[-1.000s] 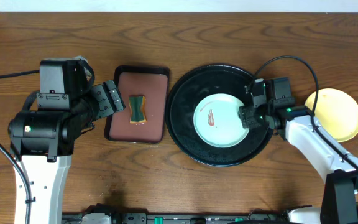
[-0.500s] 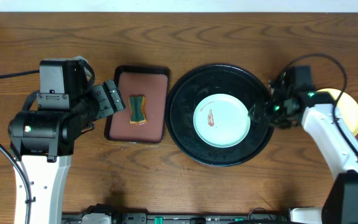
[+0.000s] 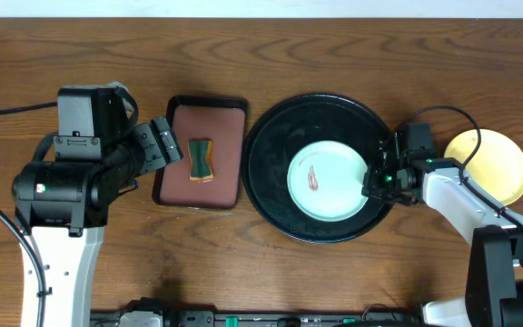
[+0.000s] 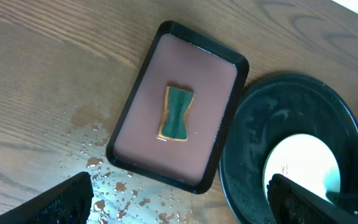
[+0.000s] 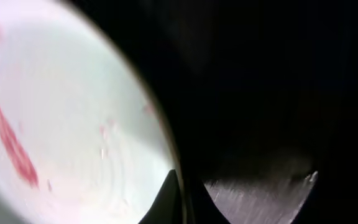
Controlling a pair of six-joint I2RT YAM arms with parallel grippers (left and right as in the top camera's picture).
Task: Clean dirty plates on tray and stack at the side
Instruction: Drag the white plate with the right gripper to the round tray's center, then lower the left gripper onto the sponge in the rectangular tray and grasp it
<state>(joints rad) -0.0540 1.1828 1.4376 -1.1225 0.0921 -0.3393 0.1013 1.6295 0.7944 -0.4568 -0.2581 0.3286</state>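
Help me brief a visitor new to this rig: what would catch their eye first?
A glossy black round tray mid-table holds a pale mint plate with a red smear, the right gripper shut at its right rim. Left, a green sponge lies on a reddish-brown rectangular tray; far right, a yellow plate sits on the wood.

The brown wood-grain tabletop (image 3: 271, 45) carries a rectangular reddish-brown tray (image 3: 221, 136) with a dark rim left of centre, a large round black tray (image 3: 271, 154) just beside it, and a pale yellow plate (image 3: 493, 163) further right. Water droplets (image 4: 104, 180) speckle the wood beside one corner of the rectangular tray
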